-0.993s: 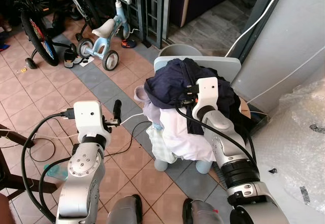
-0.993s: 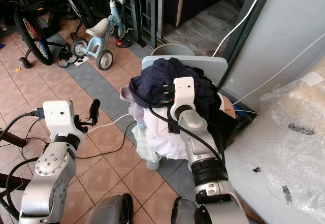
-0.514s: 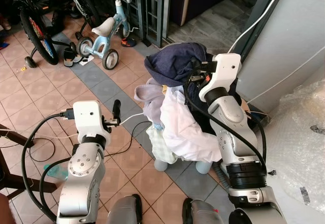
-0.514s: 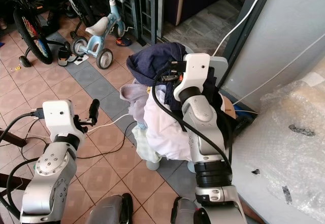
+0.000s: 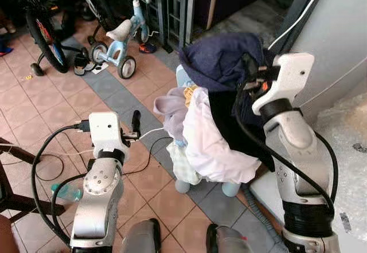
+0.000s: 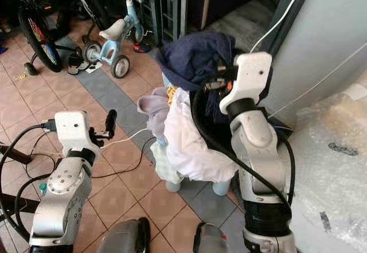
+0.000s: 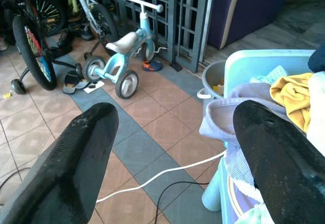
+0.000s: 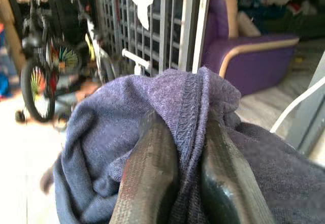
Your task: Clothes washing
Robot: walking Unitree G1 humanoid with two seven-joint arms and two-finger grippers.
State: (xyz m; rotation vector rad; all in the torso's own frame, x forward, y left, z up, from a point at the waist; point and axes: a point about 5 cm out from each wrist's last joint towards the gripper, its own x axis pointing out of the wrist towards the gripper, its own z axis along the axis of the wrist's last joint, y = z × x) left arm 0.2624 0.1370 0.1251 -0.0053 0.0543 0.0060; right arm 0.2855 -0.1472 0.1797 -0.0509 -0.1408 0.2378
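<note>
Nearest the camera, the left end effector (image 5: pixel 136 128) is held low over the tiled floor (image 5: pixel 63 101), fingers spread apart and grasping nothing. Its wrist view looks between the two black fingers (image 7: pixel 76 158) to a white cable (image 7: pixel 167 172) on the tiles and to a pale blue laundry basket (image 7: pixel 254 64) holding a yellow cloth (image 7: pixel 292 89) and a lavender garment (image 7: pixel 228 115), details that the head views also show.

To the right, the right end effector (image 8: pixel 177 148) is raised at about the height of the top of the pile, clenched on a fold of a navy garment (image 5: pixel 221 61); the wrist view shows the two fingers pinching a stitched seam, while the head views show the garment lifted above the heap, with a white garment (image 5: pixel 215 144) drooping below it and over the basket's front.

Farther off stand a light blue balance bike (image 5: pixel 123 35) and a black children's bicycle (image 5: pixel 43 29) before a metal grille (image 5: pixel 172 0). Behind the grille is a purple sofa (image 8: pixel 244 56). At the right, bubble wrap (image 5: pixel 347 150) lies against a grey wall.
</note>
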